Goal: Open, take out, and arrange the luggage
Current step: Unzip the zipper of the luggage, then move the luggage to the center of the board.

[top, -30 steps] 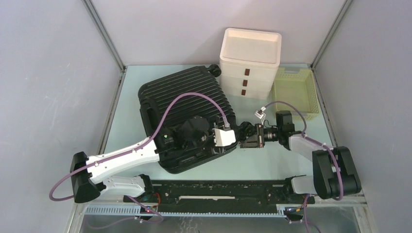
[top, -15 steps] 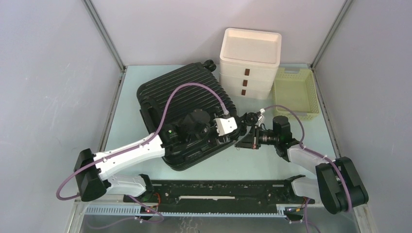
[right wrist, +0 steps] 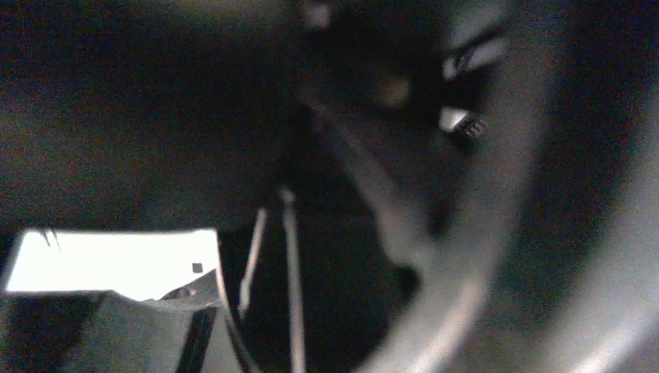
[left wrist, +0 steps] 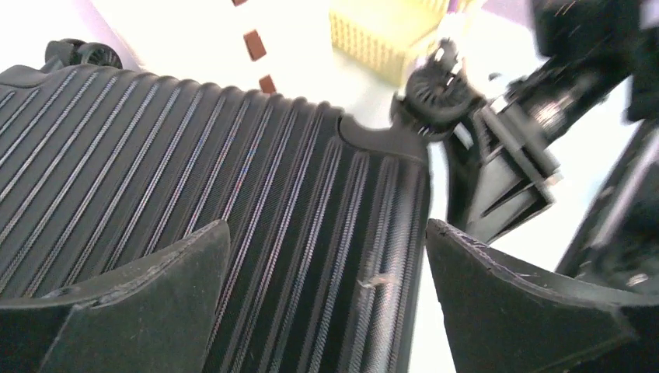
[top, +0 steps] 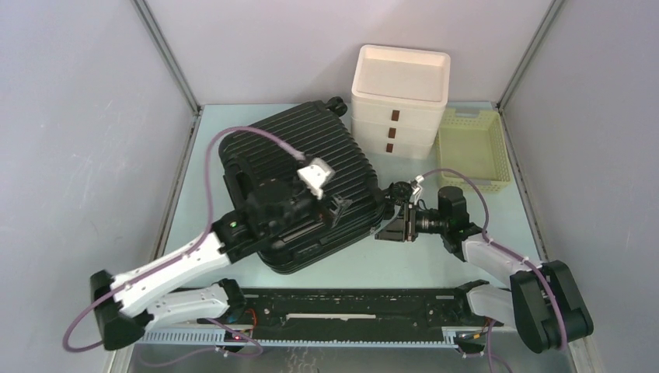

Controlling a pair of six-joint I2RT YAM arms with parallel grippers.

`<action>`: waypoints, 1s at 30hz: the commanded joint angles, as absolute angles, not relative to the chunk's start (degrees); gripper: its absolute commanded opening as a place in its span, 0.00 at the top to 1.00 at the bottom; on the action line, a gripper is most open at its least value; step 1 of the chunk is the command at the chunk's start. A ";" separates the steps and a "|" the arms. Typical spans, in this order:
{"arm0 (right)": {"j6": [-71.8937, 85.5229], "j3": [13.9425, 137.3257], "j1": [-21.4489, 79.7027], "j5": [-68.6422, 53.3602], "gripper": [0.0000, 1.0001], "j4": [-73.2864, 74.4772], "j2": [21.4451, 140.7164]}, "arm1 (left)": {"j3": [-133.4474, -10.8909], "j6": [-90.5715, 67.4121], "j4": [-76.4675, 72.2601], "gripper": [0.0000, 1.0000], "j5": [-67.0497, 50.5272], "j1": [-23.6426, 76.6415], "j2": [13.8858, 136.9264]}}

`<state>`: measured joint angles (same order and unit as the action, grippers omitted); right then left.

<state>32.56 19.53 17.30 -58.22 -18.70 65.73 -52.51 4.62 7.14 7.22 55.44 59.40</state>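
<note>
The luggage (top: pixel 311 148), a black ribbed hard-shell suitcase, lies flat and closed in the middle of the table. My left gripper (top: pixel 339 207) hovers over its near right part. In the left wrist view the left gripper (left wrist: pixel 326 225) is wide open, with only the ribbed shell (left wrist: pixel 194 171) showing between its fingers. A suitcase wheel (left wrist: pixel 435 81) shows past the shell's edge. My right gripper (top: pixel 391 227) sits at the suitcase's right corner, just below that wheel (top: pixel 400 189). The right wrist view is dark and blurred, so the state of its jaws is unclear.
A white three-drawer box (top: pixel 400 101) stands at the back, touching the suitcase's far right corner. A pale yellow slatted basket (top: pixel 474 148) lies to its right. Grey walls close in both sides. The left arm's purple cable (top: pixel 233 140) arcs over the suitcase.
My left arm has pulled back and to the left, its gripper rising off the suitcase's near edge and opening wider. The suitcase turned slightly. The right arm slid a little nearer, then held still.
</note>
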 commanded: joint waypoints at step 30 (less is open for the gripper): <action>-33.37 44.12 -13.16 -79.22 0.00 39.44 50.10 | -31.60 -43.64 -8.69 0.14 38.51 84.84 50.66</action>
